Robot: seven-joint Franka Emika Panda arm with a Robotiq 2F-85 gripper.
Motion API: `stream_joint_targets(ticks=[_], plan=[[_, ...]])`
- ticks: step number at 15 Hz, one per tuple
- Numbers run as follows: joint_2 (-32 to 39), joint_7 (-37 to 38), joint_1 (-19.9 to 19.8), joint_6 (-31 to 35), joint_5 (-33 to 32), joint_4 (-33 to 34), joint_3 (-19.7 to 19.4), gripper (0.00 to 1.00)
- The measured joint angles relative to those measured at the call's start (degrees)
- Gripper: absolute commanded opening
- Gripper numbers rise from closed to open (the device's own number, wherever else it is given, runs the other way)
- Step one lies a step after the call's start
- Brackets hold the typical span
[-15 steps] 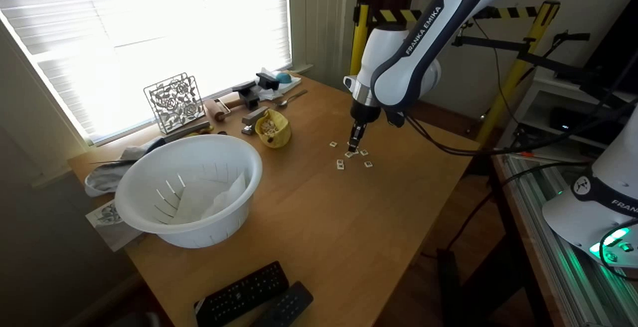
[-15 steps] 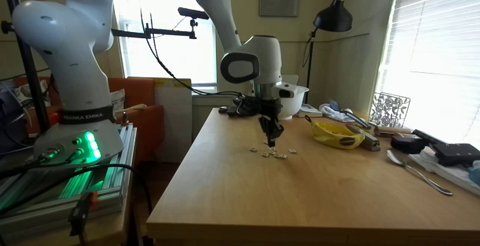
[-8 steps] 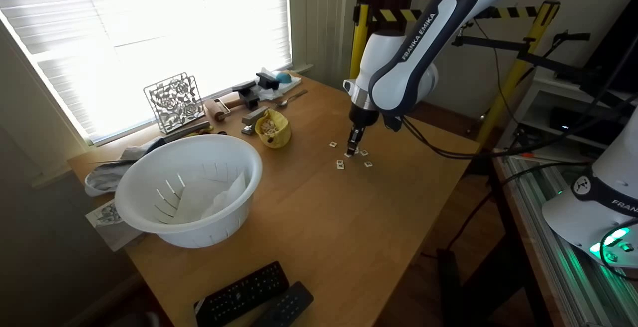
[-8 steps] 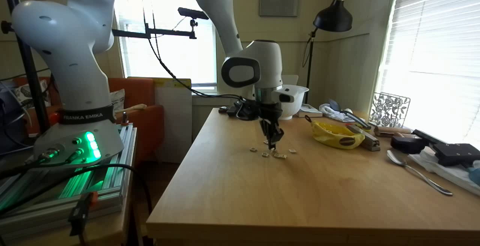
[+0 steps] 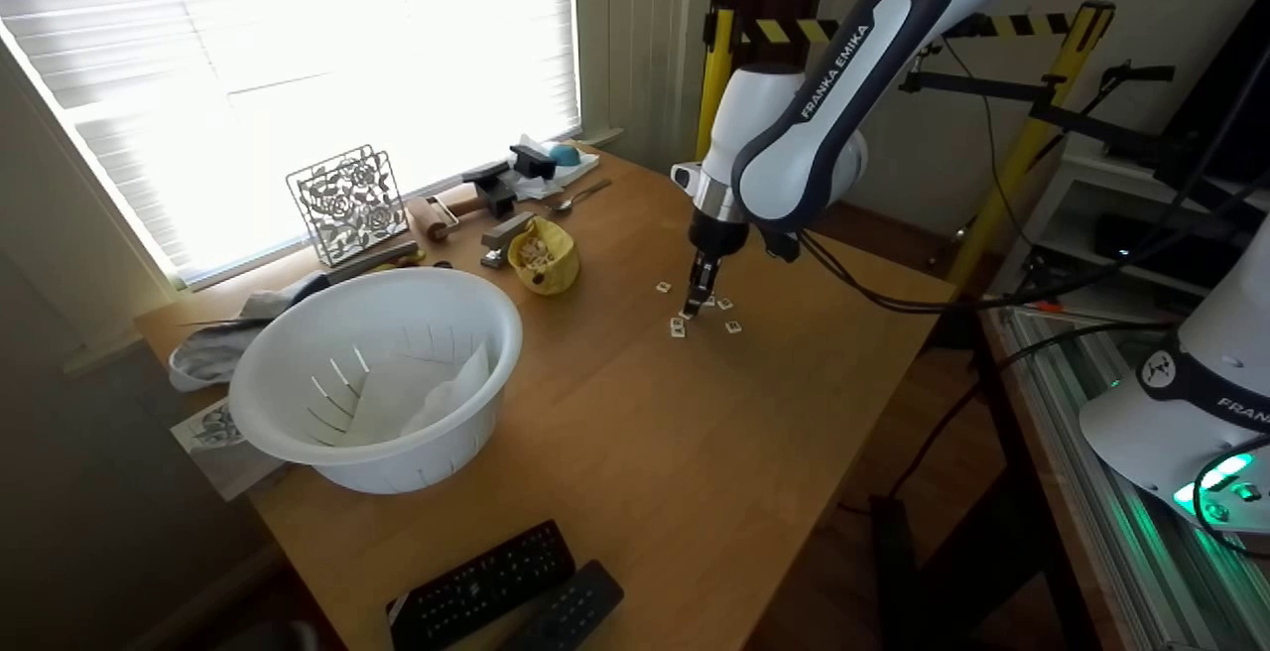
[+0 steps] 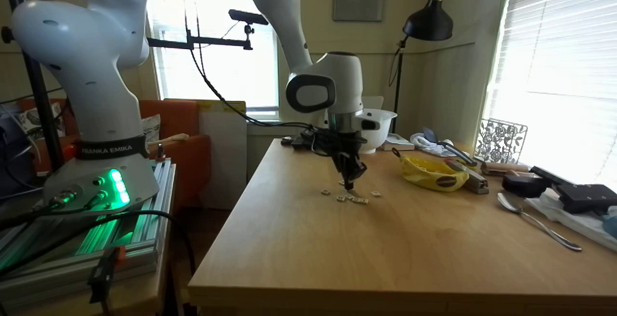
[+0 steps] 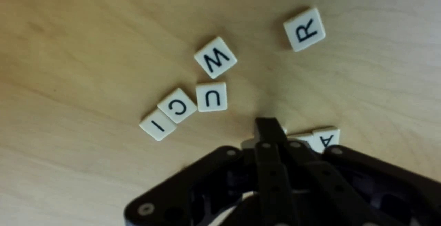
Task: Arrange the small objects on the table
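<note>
Gripper (image 6: pixel 349 187), one: jaws pressed together, nothing seen pinched. It points down among the tiles (image 6: pixel 360 201); whether its tip touches one cannot be told.

Tiles, cream, lettered, at least seven: they lie on the table (image 5: pixel 615 433), in from the edge that faces the base (image 6: pixel 103 174). At the gripper tip, a sliver (image 7: pixel 284 130) of tile shows; next to it a hidden-letter tile (image 7: pixel 303 136) touches the A (image 7: pixel 326 138). Apart from these: C (image 7: pixel 177 105) and I (image 7: pixel 157 124), edge to edge; U (image 7: pixel 211 96), at a corner of C, touching or nearly so; M or W (image 7: pixel 215 57), depending which way up it is read, just beside U; R (image 7: pixel 304 29), alone.

Task, as judged: part done. A short row seems begun at the A; the other tiles lie at mixed angles, and no word reads with certainty. Left to do, presumably: turn and nudge them into line.

Pouch (image 6: pixel 429 171), yellow: between the tiles and the table edge by the window (image 5: pixel 347 56); holds pale bits (image 5: pixel 537 252), likely more tiles. Its dark oval label (image 6: pixel 448 181) is too small to read.

Bowl (image 5: pixel 437 462), white: at the corner where the window edge meets the end that carries the remotes (image 5: pixel 482 586).

Remotes, two, black: key markings illegible.

Arm (image 5: pixel 843 85): printed FRANKA EMIKA. The base carries the same name on its dark band (image 6: pixel 107 150), legible whole in an exterior view.
</note>
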Motion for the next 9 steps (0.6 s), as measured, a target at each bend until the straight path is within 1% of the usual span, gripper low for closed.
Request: stream_joint_targets(ticks=[5, 9], plan=[[0.3, -7.5, -1.9, -0.1, -6.7, 0.4, 0.2, 0.0], [0.5, -15.3, -3.5, -0.1, -9.2, 0.7, 0.8, 0.0]])
